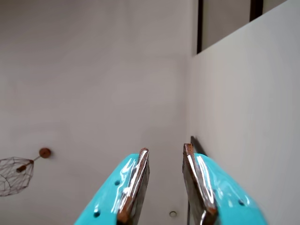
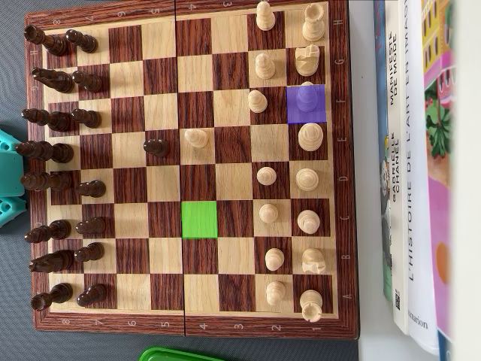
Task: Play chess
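In the overhead view the wooden chessboard (image 2: pixel 113 13) fills the frame. Dark pieces (image 2: pixel 46 150) stand in two columns at the left, and light pieces (image 2: pixel 307 179) in two columns at the right. One dark pawn (image 2: pixel 156 147) and one light pawn (image 2: pixel 196 138) stand side by side near the middle. A purple-marked square (image 2: pixel 316 114) at the right holds a piece. A green-marked square (image 2: pixel 199 219) holds none. In the wrist view my teal gripper (image 1: pixel 166 151) is open and empty and faces a pale wall, with no board in sight. A teal part of the arm (image 2: pixel 9 180) shows at the board's left edge.
Books (image 2: pixel 409 165) lie along the board's right side. A green object (image 2: pixel 176 354) pokes in at the bottom edge. The wrist view shows a wire ornament (image 1: pixel 16 174) at the lower left and a wall corner on the right.
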